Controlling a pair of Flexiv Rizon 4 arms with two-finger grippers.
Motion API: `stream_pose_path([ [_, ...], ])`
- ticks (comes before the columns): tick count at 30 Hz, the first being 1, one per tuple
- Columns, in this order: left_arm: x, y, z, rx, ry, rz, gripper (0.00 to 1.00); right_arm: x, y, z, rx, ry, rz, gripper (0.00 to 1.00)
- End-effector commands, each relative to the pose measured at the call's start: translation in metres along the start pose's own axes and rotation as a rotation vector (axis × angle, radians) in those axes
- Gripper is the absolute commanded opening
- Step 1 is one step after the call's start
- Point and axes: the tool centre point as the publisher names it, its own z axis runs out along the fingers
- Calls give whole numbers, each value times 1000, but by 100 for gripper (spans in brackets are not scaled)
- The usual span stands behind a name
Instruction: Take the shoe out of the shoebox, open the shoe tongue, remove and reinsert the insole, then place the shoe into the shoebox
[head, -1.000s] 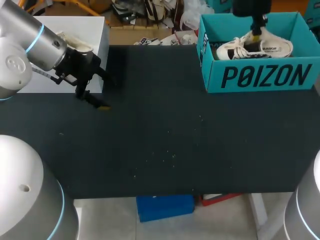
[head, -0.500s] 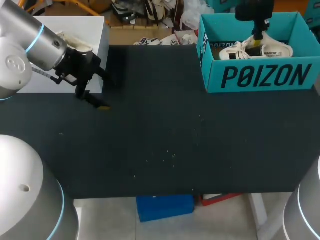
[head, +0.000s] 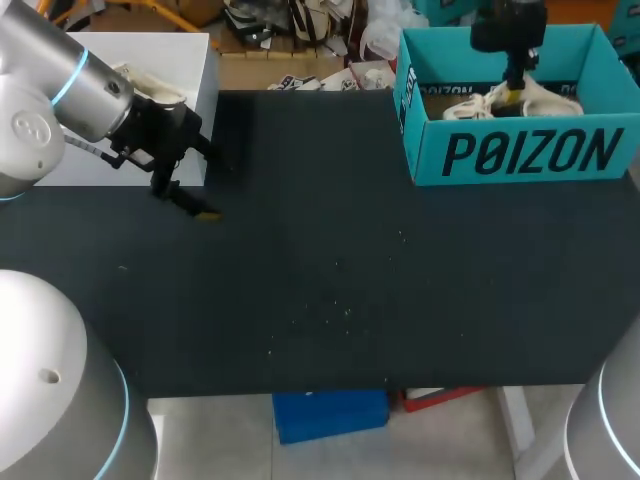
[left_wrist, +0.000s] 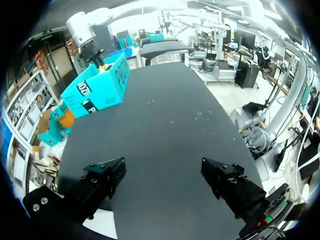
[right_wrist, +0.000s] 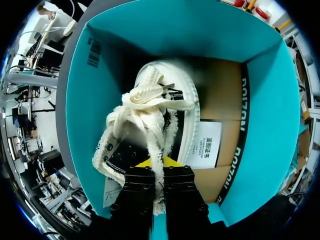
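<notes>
Your right gripper (right_wrist: 159, 162) is almost closed and pinches a thin cream strip of the shoe (right_wrist: 150, 95), which lies inside the shoebox (right_wrist: 80, 100). This hold looks thin to me, so move only straight up or down, slowly, and keep away from the teal walls. Your left gripper (left_wrist: 162, 167) hangs wide open and empty above the table (left_wrist: 165, 100).

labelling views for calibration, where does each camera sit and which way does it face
Head view: fixed above and behind, looking down on the table; left gripper at its left, right gripper in the shoebox.
Left wrist view: on the left wrist, facing across the table past its open fingers toward the shoebox.
Right wrist view: on the right wrist, facing down into the shoebox, shut on the shoe.
Shared: all show the shoebox.
</notes>
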Motion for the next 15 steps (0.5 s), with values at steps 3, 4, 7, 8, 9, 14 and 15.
stream_pose_path([
  [3,0,0,0,-4,-1,-1,100,-9,2,6,-2,37,-2,0],
  [4,0,0,0,-4,-1,-1,100,-9,3,8,-4,41,-2,0],
  [7,0,0,0,-4,-1,-1,100,-10,3,12,-7,50,-4,0],
  [8,0,0,0,-4,-1,-1,100,-9,3,14,-9,53,-4,0],
  [9,0,0,0,-4,-1,-1,100,-9,4,15,-10,57,-7,0],
  [14,0,0,0,-4,-1,-1,100,-9,5,22,-11,72,-13,0],
  [15,0,0,0,-4,-1,-1,100,-9,5,23,-10,74,-12,0],
])
